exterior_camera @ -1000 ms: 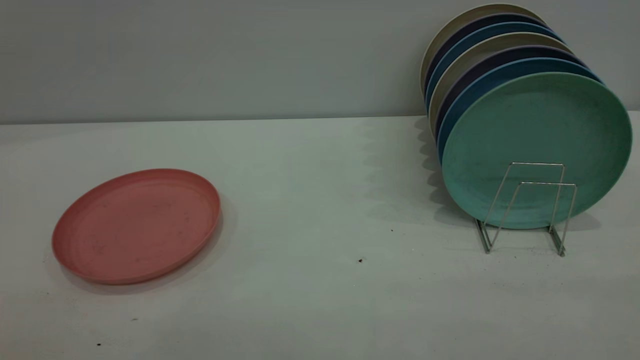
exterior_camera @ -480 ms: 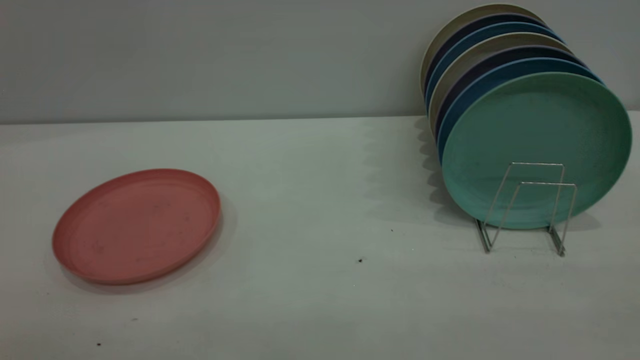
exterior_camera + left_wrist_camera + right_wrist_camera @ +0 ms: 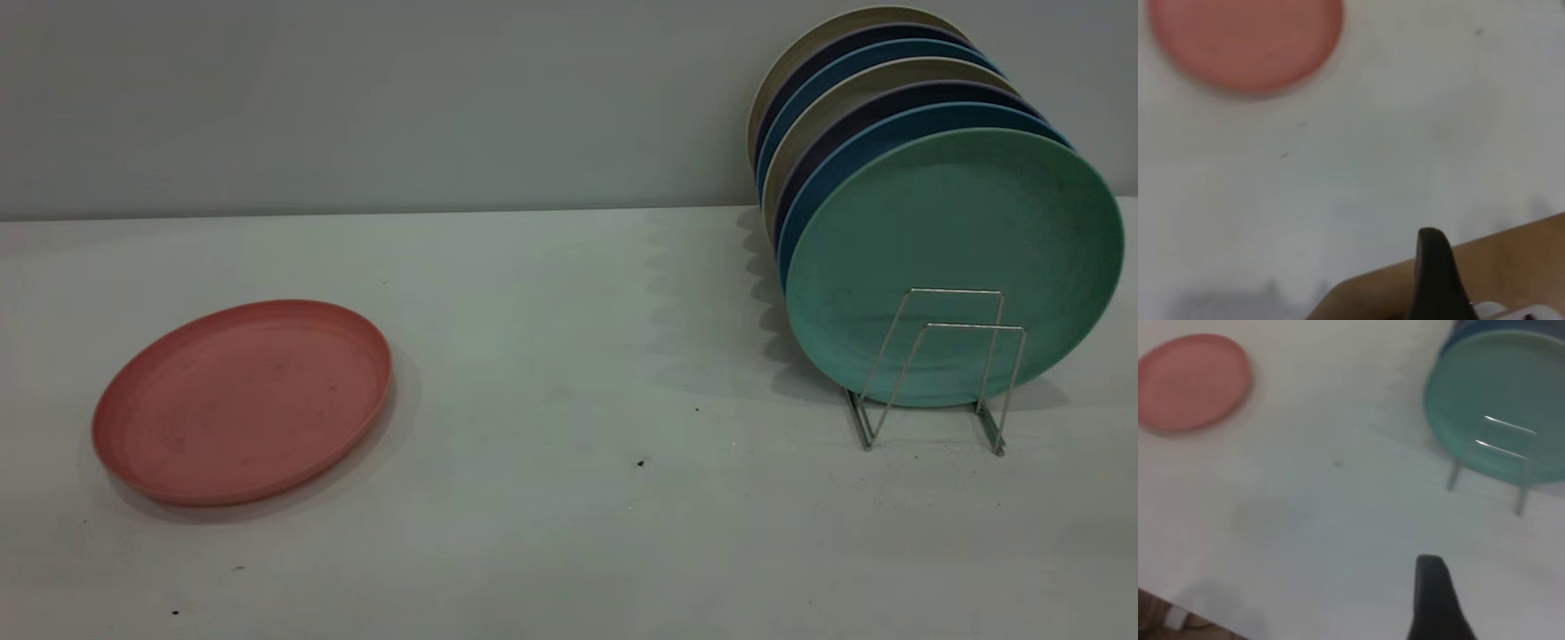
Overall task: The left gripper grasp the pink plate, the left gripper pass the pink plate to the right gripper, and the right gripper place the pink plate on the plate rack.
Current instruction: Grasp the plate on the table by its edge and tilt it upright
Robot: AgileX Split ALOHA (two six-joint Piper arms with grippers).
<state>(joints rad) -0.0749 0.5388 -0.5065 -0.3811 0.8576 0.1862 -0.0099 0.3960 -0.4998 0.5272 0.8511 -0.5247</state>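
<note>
The pink plate (image 3: 242, 402) lies flat on the table (image 3: 569, 356) at the left side, well apart from the plate rack (image 3: 933, 369) at the right, where a teal-green plate (image 3: 953, 262) fronts a row of upright plates. Neither arm shows in the exterior view. Each wrist view shows only one dark finger, so I cannot tell either tool's opening. The first grasp has not begun; the left tool (image 3: 1439, 277) must next reach the plate's rim, while the right tool (image 3: 1437, 600) waits
</note>
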